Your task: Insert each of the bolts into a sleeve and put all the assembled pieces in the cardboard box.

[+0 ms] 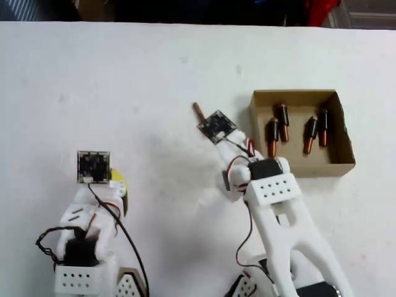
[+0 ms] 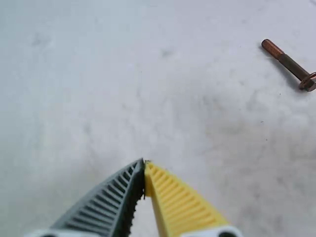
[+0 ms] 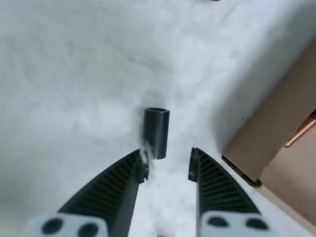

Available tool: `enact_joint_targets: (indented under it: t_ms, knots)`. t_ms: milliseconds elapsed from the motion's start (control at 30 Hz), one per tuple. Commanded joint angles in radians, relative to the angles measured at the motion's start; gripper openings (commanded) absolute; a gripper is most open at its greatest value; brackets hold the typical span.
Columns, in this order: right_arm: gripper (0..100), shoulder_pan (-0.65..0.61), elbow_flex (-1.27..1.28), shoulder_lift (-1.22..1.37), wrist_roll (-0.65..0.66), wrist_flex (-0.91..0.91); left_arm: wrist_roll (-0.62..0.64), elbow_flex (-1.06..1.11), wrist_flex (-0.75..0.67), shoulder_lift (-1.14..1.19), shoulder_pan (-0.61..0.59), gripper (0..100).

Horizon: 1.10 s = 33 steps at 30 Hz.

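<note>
On the white table [image 1: 124, 74], beside the cardboard box [image 1: 297, 94], a sleeve [image 3: 156, 132] is framed by the spread right gripper [image 3: 168, 165], seemingly for grasping, while a bolt [image 1: 198, 111] lies nearby and the left gripper [image 2: 144, 165] is pressed together, empty.

White table [image 1: 124, 74], copper bolt [image 2: 289, 64] lying loose, black sleeve [image 3: 156, 132] on its side near cardboard box [image 1: 296, 96]

This looks like a robotics lab or workshop bench. A left arm [image 1: 83, 260] and right arm [image 1: 281, 210] of white plastic, with bare wires [image 1: 127, 238], stand at the near edge of a plain white table [image 1: 154, 68]; a cardboard box [image 1: 344, 158] at the right holds bolts [image 1: 283, 120].
</note>
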Motion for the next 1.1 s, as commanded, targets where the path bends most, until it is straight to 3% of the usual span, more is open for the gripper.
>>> enact_joint_targets:
  t_ms: [0,500,1067]
  knots:
    - [12.4,-0.028,-0.049,0.033,0.012,-0.018,-0.012,0.0,0.02,-0.008,-0.007,2]
    - [12.6,-0.044,-0.23,0.374,0.011,-0.018,-0.012,0.0,0.02,-0.008,-0.007,2]
    - [12.6,-0.044,-0.239,0.553,0.011,-0.102,-0.012,0.0,0.02,-0.008,-0.007,2]
